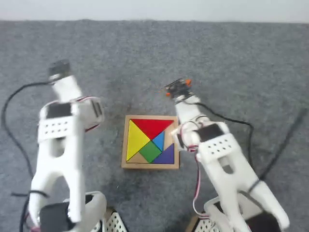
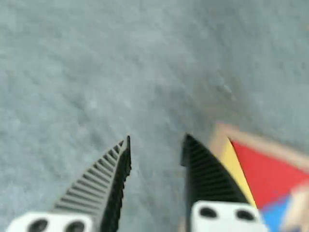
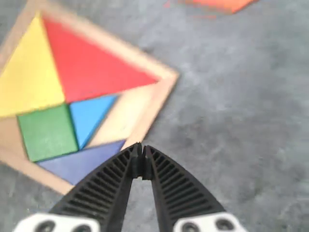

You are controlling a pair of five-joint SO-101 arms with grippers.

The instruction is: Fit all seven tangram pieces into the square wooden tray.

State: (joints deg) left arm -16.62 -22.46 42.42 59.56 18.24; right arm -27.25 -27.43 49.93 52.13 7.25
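**Nearly filled tray, five pieces in place**

From the high view, the square wooden tray (image 1: 126,145) lies flat in the middle of the grey fabric-covered worktop (image 1: 231,63), between the two arms. Inside it sit a large red triangle (image 1: 152,126) along the far edge, a large yellow triangle (image 1: 135,140) along the left edge, a small blue triangle (image 1: 158,141), a green square (image 1: 149,151) and a purple triangle (image 1: 165,155) in the near right corner. Bare wood shows in the near left corner and along the right side. The white left arm (image 1: 58,140) stands well to the left of the tray. The white right arm (image 1: 222,154) bends in close to the tray's right edge.

Seen from the left wrist, the left gripper (image 2: 157,139) hangs over bare worktop just beside the tray corner where the yellow and red triangles meet. Its black ribbed fingers (image 2: 113,179) are spread apart with nothing between them.

Seen from the right wrist, the right gripper (image 3: 142,151) sits just beside the tray's outer edge, next to the purple triangle. Its fingers (image 3: 178,188) are pressed together at the tips and grip nothing. A flat orange piece (image 3: 222,4) lies on the worktop, apart from the tray and beyond the corner where the red triangle's point ends.
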